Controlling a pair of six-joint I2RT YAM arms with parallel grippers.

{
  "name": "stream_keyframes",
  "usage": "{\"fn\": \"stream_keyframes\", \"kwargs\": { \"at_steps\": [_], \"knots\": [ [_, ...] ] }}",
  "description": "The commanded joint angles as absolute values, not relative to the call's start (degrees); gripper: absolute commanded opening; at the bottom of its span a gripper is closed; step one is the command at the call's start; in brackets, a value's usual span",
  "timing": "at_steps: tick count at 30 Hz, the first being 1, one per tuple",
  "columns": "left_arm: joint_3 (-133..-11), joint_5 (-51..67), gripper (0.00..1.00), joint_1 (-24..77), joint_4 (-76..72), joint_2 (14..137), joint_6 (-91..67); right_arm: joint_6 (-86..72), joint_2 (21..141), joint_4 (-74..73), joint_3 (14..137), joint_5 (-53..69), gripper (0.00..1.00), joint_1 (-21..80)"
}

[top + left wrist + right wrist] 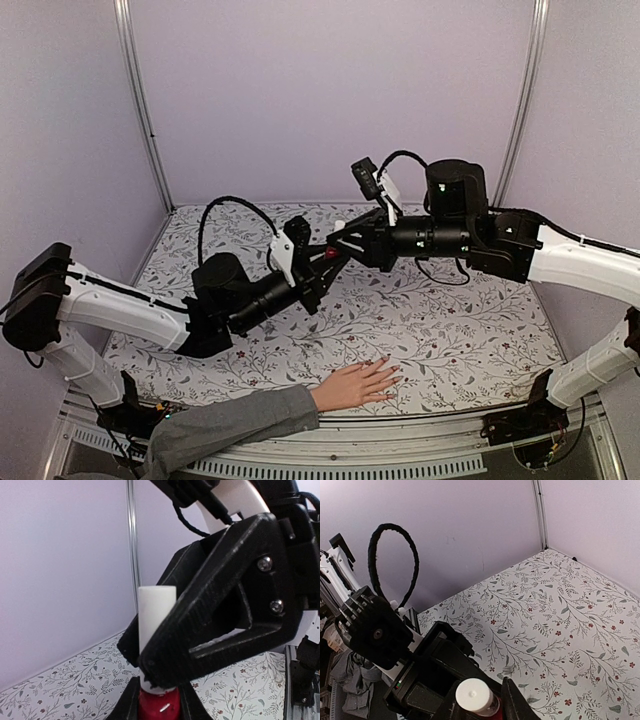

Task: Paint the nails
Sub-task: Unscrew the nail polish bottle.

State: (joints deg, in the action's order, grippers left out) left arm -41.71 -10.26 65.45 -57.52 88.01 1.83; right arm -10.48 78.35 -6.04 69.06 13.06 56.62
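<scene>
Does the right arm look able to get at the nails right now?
Probably not right away. The right gripper is up in the air around the white cap of the red bottle that the left gripper holds. Nothing stands between it and the nails, though.

- The hand (358, 385) lay on the table (480, 330) at its near edge, about midway between the two arm bases, with the nails (395, 376) toward the right.
- Behind it, above the table's middle, the left gripper (322, 266) and the right gripper (343, 243) met.
- The small bottle (159, 707) stood upright in the left gripper, its cap (156, 620) on top, between the right gripper's fingers.
</scene>
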Motion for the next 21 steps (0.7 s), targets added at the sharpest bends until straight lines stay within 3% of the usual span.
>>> {"fn": "stream_keyframes", "kwargs": {
  "at_steps": [1, 4, 8, 15, 21],
  "knots": [
    [-42.36, -11.00, 0.00, 66.22, -57.30, 87.55, 4.54, -13.56, 79.20, -5.77, 70.89, 10.01, 0.22, 56.87],
    [-43.49, -13.05, 0.00, 66.49, -55.54, 88.18, 5.15, -13.64, 79.22, -5.37, 71.09, 10.22, 0.11, 56.87],
    [-43.47, -12.46, 0.00, 66.28, -55.12, 88.32, 4.15, -11.62, 79.32, -4.65, 71.19, 14.57, 0.05, 56.87],
    [-43.05, 18.46, 0.00, 62.97, -52.89, 86.84, 3.72, -1.17, 79.15, -5.62, 72.52, 26.97, 0.00, 56.87],
    [-44.67, 31.10, 0.00, 62.62, -51.26, 86.62, 2.96, 6.13, 79.34, -9.22, 74.37, 36.35, 0.00, 56.87]
  ]
}}
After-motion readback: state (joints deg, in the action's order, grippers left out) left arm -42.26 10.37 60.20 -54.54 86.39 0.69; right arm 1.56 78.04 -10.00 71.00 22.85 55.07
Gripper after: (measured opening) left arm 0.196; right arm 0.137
